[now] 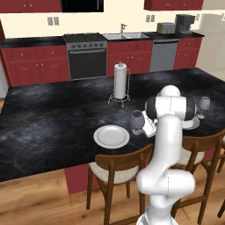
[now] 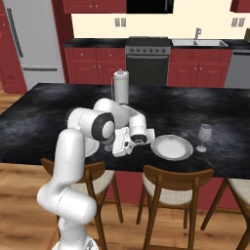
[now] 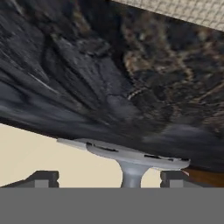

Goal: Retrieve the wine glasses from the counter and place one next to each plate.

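Straddling wine glass (image 3: 131, 162) stem, gripper (image 3: 107, 178) fingers apart; left base view adds plate (image 1: 111, 136) beside it.

Black marbled stone island top (image 1: 52, 118), semi-gloss, grey veining. Translucent grey-blue wine glasses (image 1: 136, 119) (image 2: 204, 133), smooth. Glossy white plates (image 1: 111, 136) (image 2: 171, 147), ceramic-looking. Brown wood chairs (image 1: 115, 163) w/ woven cream seats. Paper towel roll (image 1: 120, 81), matt white, on thin wire holder.
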